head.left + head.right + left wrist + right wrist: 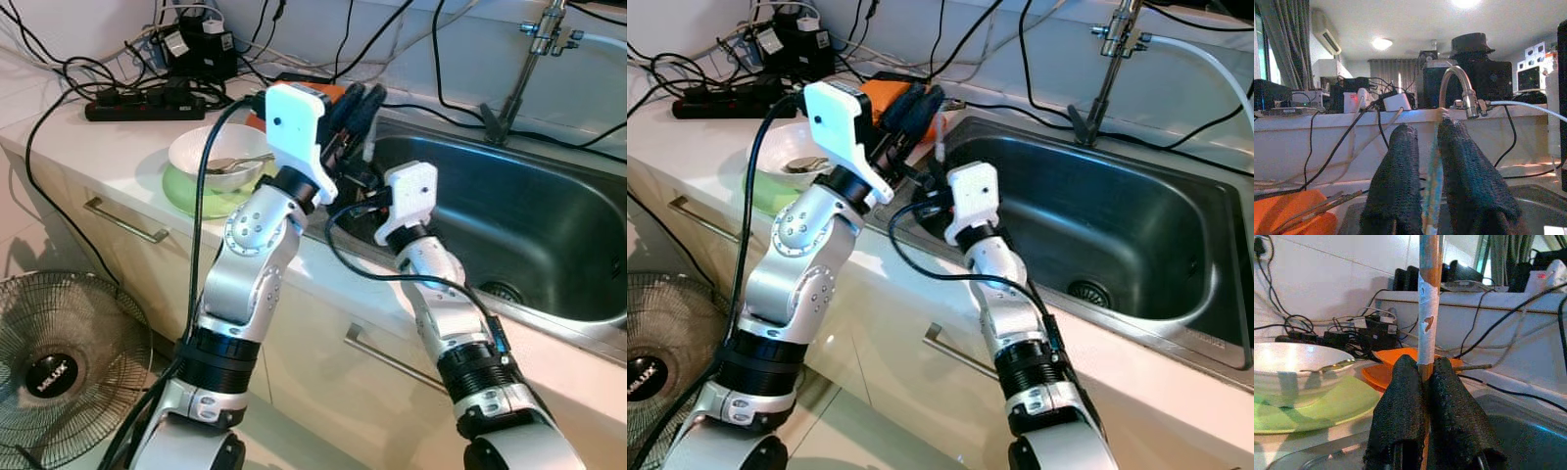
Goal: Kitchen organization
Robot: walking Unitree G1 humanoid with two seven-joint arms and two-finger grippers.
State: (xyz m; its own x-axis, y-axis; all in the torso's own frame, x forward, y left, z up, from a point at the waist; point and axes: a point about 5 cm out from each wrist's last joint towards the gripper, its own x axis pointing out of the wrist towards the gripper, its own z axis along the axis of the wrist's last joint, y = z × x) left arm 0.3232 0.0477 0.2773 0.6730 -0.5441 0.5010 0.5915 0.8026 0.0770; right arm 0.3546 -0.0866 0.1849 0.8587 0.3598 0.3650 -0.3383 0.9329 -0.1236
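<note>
Chopsticks: a thin pair of sticks with a pale paper-like band (1428, 303), standing upright at centre frame in the right wrist view; in the left wrist view a thin pale sliver (1433, 186) sits between the fingers, probably the same pair, though I can't be sure.
Right gripper: (1422, 382) closed tight on the lower part of the sticks, low at the near left rim of the sink.
Left gripper: (1431, 161) fingers nearly together with that sliver pinched between them, raised at upper centre of the left eye view, above the sink's left end.
Sink: steel basin (549, 235) filling the right half of the eye views, tap (534, 59) at upper right.
Orange plate: (1386, 369) just behind the grippers on the counter, another stick lying on it.
Bowl: white, with a spoon inside (211, 157), sitting on a green plate (181, 196), left of centre.
Counter clutter: power strip and cables (147, 103) at upper left; a fan (59, 362) on the floor at lower left.
Risk: both grippers seem to hold one slim pair; if they pull apart unevenly, the sticks could snap or drop into the sink.
Hard to tell: the sticks' lower ends are hidden behind the fingers, and in the eye views the arms cover the handover point.
</note>
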